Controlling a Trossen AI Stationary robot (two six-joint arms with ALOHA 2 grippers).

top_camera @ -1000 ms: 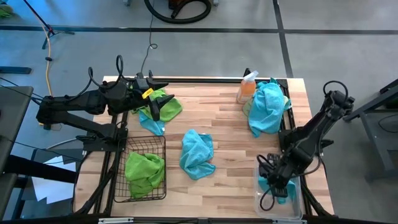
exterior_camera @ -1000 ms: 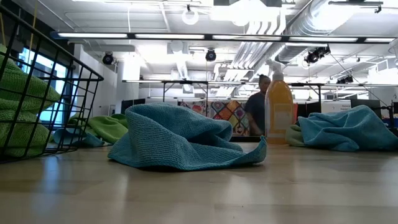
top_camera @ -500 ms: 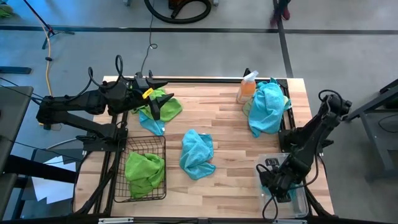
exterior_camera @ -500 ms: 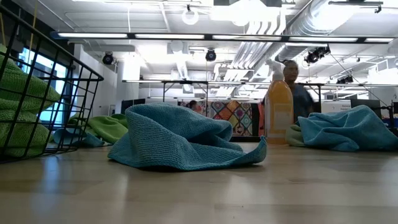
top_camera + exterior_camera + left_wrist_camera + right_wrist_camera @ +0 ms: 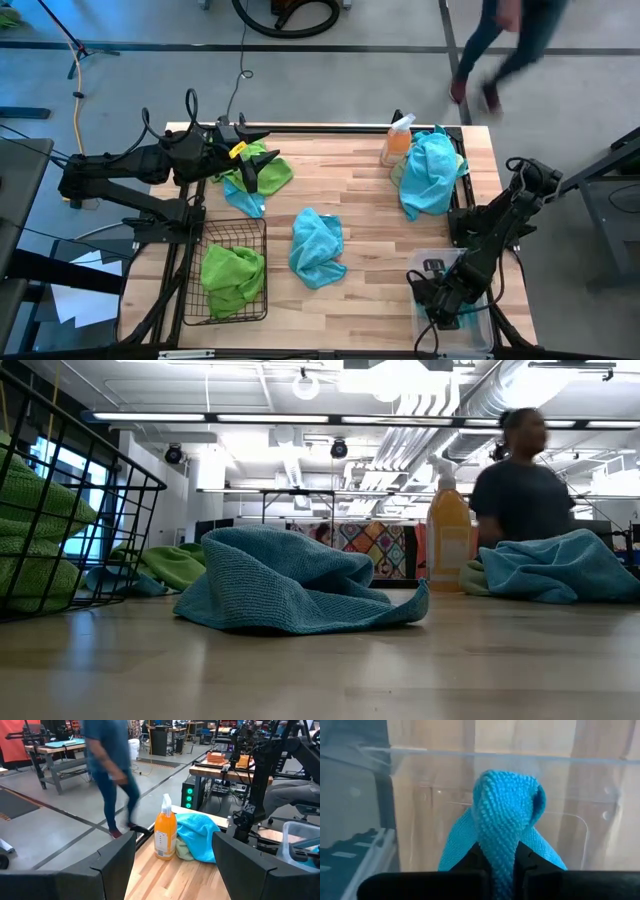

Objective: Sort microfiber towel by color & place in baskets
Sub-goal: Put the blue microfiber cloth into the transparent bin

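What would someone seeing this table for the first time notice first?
Probably the bright cloths: a turquoise towel crumpled mid-table, a bigger turquoise heap beside the orange spray bottle at the far right corner, and a lime green towel in the black wire basket near the left front. Next, the right hand, shut on a turquoise towel over the clear plastic basket at the front right. A person walks past behind the table.
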